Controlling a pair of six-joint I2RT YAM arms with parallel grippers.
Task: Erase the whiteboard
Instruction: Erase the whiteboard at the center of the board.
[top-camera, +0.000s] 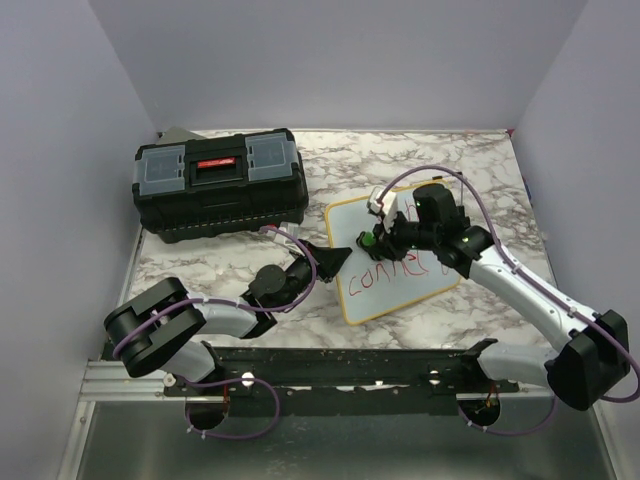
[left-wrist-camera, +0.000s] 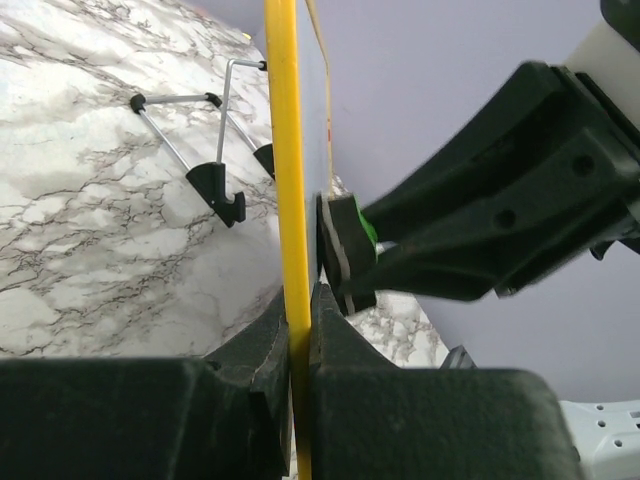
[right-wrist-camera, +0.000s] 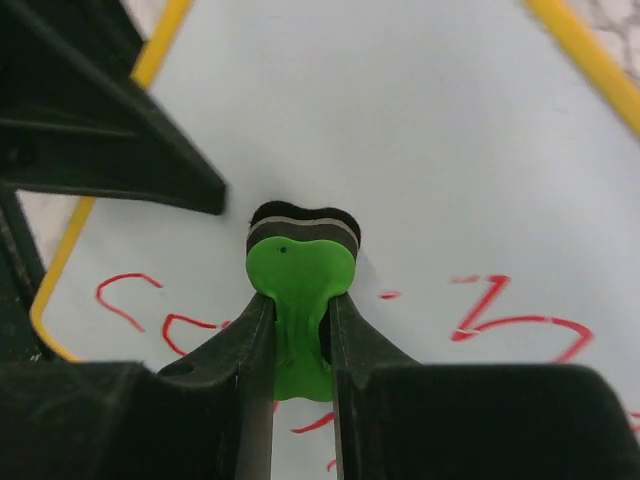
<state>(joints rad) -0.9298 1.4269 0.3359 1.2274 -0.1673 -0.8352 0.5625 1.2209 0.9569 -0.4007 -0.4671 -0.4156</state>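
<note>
The whiteboard (top-camera: 395, 290) with a yellow frame stands tilted on the marble table, with red handwriting on its lower part. My left gripper (top-camera: 330, 260) is shut on its left yellow edge (left-wrist-camera: 288, 200). My right gripper (top-camera: 375, 240) is shut on a green eraser (right-wrist-camera: 300, 300) whose black felt pad presses on the white face (right-wrist-camera: 400, 130) above the red writing (right-wrist-camera: 510, 315). The upper left part of the face is white. In the left wrist view the eraser (left-wrist-camera: 345, 250) sits just right of the frame.
A black toolbox (top-camera: 220, 185) with grey lid compartments and a red handle stands at the back left. The board's wire stand with black feet (left-wrist-camera: 215, 185) rests on the marble behind it. Grey walls close in both sides and the back.
</note>
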